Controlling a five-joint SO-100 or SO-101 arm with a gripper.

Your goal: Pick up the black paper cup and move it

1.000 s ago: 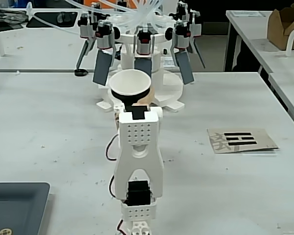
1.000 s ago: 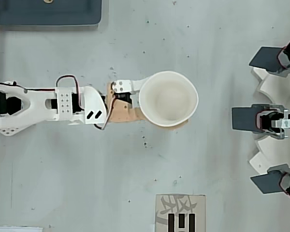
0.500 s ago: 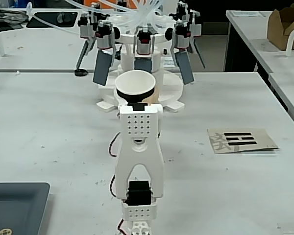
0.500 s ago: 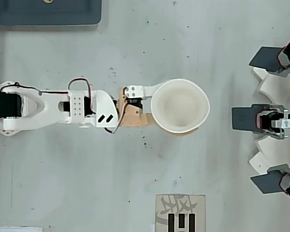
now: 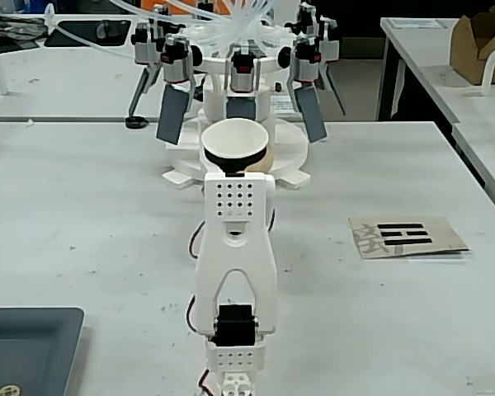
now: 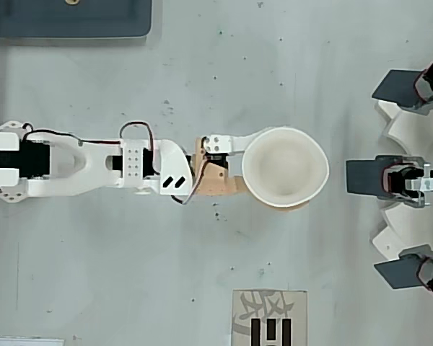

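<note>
I see my white arm's claw [image 6: 274, 169] pinching the black paper cup with the white rim [image 6: 285, 167], mouth up, above the middle of the grey table [image 6: 310, 58], near the white stand with dark flaps [image 5: 235, 99] at the far edge.

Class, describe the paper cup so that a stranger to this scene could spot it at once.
Find the white robot arm stretched across the grey table. At its far end the tool holds the black paper cup, upright. It alone is round, white inside, black outside.
</note>
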